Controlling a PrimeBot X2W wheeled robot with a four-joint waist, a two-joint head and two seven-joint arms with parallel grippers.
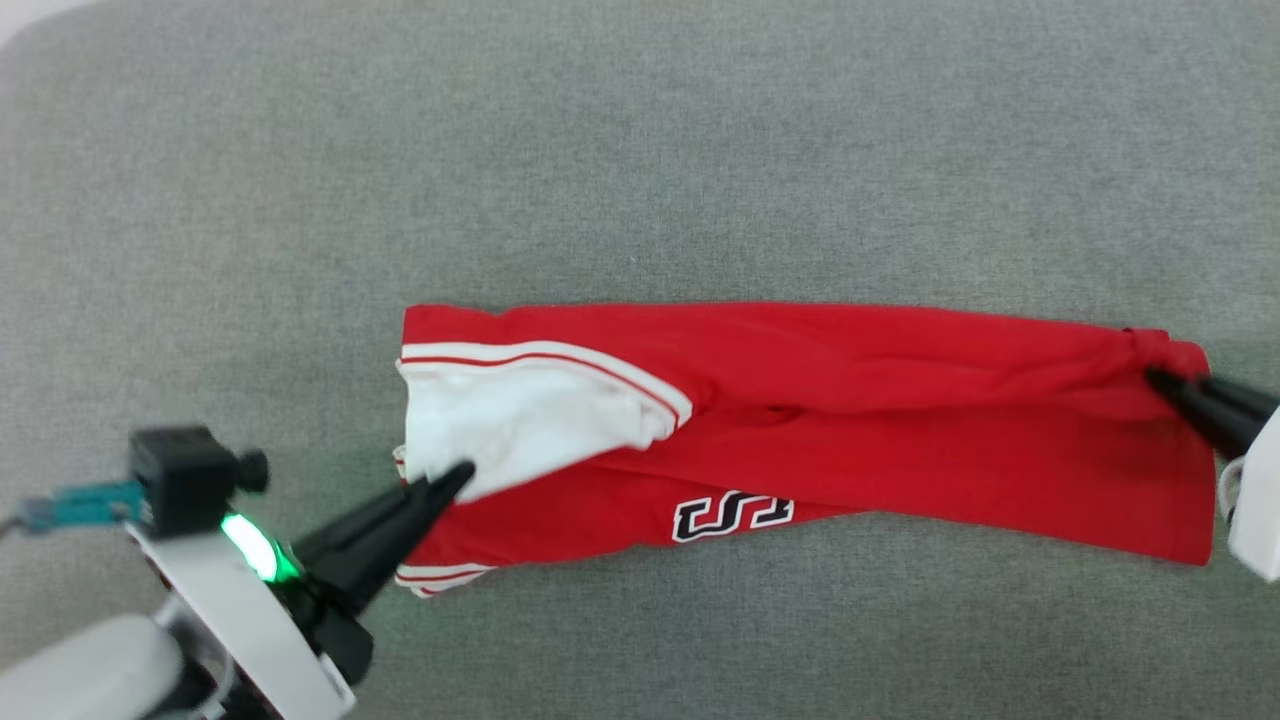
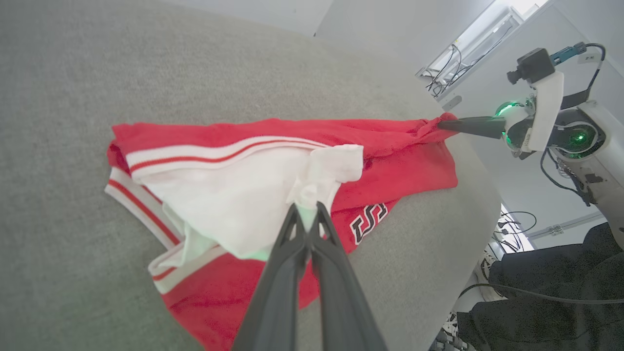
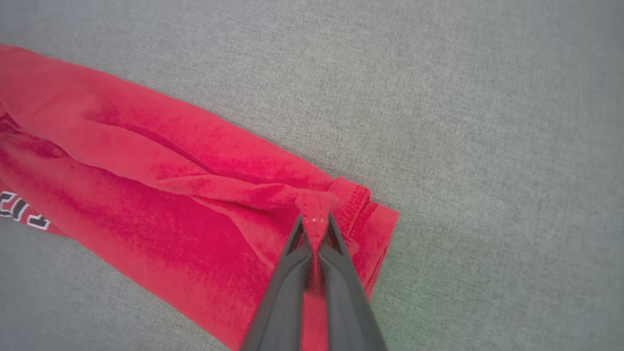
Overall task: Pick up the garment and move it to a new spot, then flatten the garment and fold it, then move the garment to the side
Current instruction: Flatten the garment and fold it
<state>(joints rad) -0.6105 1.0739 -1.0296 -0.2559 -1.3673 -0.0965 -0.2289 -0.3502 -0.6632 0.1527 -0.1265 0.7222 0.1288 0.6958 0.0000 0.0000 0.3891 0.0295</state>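
**Two-point hold on a garment folded lengthwise**

We see the garment (image 1: 850, 420) lying as a long red band on the grey surface (image 1: 640, 150), its length running from the robot's left to its right. The left claw (image 1: 455, 478) is pinched together on a bunch of the white sleeve (image 2: 243, 195) at one end. The right claw (image 1: 1160, 380) is pinched together on a tuck of red cloth beside the hem (image 3: 360, 204) at the other end.

We judge that the two holds sit at opposite ends so that the cloth between them is drawn taut along the fold line, which prevents the upper layer from sagging or skewing as it is laid over. The creases running from one claw toward the other fit such a pull. The near long edge rests flat on the surface, with part of the black lettering (image 1: 733, 515) showing there, so the surface anchors that side while the claws steer the gathered layer.

We place the work in the folding step: the garment is already narrowed but not yet moved to the side. We note one risk: each claw grips only a small tuck, which may slip under tension.
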